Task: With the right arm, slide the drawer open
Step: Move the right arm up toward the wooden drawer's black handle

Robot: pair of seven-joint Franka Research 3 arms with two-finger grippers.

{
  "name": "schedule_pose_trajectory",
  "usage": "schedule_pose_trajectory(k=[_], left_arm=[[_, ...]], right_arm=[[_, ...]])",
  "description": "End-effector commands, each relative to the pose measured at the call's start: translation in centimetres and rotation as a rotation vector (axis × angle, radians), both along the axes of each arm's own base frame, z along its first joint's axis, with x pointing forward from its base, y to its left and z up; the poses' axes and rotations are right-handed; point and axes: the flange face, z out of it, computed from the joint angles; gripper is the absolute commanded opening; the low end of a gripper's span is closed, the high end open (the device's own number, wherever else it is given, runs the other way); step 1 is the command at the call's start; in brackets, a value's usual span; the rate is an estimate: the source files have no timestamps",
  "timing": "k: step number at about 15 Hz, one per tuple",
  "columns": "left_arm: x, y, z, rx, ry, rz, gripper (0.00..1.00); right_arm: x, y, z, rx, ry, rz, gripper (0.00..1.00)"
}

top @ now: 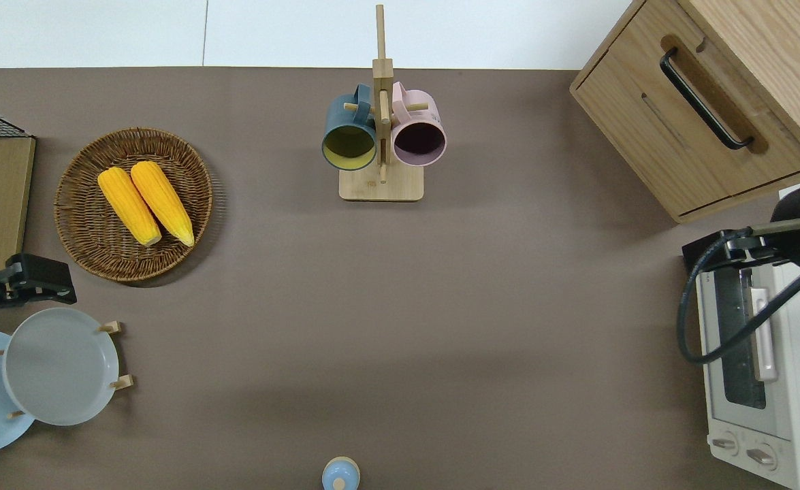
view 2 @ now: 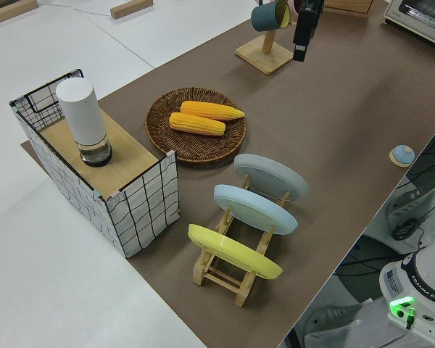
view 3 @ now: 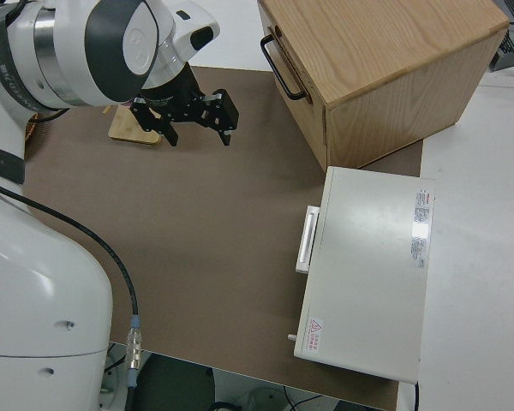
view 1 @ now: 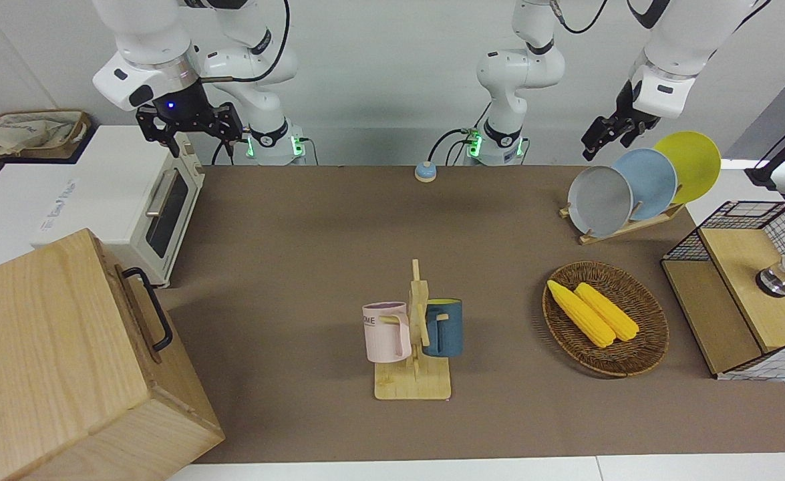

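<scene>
The right gripper [view 1: 188, 137], its fingers spread apart and holding nothing, hangs in the air over the bare table near the corner of the white toaster oven [view 1: 131, 200] that lies toward the drawer, well apart from the handle. The drawer [top: 696, 133] sits closed in the pale-wood cabinet [view 1: 58, 361] at the right arm's end of the table [view 1: 339, 267], just beside the toaster oven and farther from the robots, its black bar handle [top: 705, 99] untouched. The left arm is parked, and the left gripper [view 1: 607, 132] is open.
</scene>
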Motion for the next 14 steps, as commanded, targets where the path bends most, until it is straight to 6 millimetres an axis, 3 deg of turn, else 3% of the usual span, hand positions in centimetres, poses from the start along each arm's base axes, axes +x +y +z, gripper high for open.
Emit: schedule_pose_trajectory(k=[1, 4, 5, 7, 14], left_arm=[[-0.3, -0.1, 0.4, -0.005, -0.007, -0.010, 0.99], [-0.3, 0.0, 0.4, -0.005, -0.007, -0.009, 0.99], [-0.3, 0.0, 0.4, -0.005, -0.007, -0.009, 0.99], [-0.3, 0.0, 0.4, -0.005, -0.007, -0.010, 0.99], [-0.3, 0.0, 0.4, -0.005, -0.007, -0.009, 0.99]], right_arm=[[0.1, 1.3, 0.2, -0.086, -0.035, -0.033, 0.981], [-0.1, 2.8, 0.4, -0.193, -0.057, -0.004, 0.981], [-0.3, 4.7, 0.3, -0.260, -0.073, 0.012, 0.981], [0.0, 8.3, -1.1, -0.364, -0.103, -0.025, 0.983], [1.6, 13.4, -6.1, -0.732, -0.146, 0.065, 0.983]])
